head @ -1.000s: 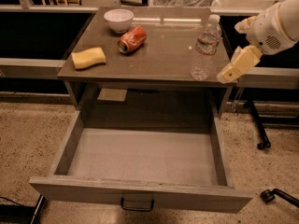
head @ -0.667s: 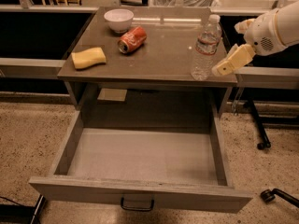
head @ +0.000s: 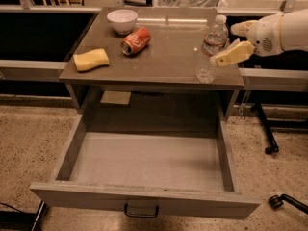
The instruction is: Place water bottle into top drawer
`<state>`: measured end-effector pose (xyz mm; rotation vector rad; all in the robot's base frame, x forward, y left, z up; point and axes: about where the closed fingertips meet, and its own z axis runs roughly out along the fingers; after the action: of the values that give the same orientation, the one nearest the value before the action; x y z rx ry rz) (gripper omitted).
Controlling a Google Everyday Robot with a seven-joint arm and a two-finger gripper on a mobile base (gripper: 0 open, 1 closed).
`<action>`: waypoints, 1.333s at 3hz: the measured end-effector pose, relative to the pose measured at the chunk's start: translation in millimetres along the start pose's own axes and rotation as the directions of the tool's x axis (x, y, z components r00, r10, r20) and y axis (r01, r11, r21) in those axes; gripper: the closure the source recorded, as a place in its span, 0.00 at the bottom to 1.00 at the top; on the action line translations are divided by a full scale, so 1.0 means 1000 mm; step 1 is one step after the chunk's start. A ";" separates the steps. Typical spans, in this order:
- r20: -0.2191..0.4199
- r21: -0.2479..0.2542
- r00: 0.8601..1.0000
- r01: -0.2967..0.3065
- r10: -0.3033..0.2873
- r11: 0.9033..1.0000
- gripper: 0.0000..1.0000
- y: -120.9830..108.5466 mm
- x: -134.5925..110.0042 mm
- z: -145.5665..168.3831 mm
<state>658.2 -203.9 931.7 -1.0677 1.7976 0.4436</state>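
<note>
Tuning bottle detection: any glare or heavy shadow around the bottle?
Camera view: a pale glare streak crosses the table behind the bottle, whose clear body blends into the tabletop; the gripper, just right of the bottle, is brightly lit; the back of the drawer lies in shadow under the table.

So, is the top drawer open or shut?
Open: the top drawer is pulled far out, its pale floor bare. The water bottle stands upright on the table, with the gripper close beside it.
</note>
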 end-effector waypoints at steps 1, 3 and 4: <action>0.144 -0.053 0.990 0.013 -0.006 0.999 0.39 -0.003 -0.025 0.006; 0.309 -0.212 0.950 0.111 -0.042 0.971 0.86 0.022 -0.064 0.015; 0.345 -0.264 0.935 0.186 -0.088 0.947 1.00 0.058 -0.079 -0.008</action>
<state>618.3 -140.0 995.0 -1.2326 1.3770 0.7724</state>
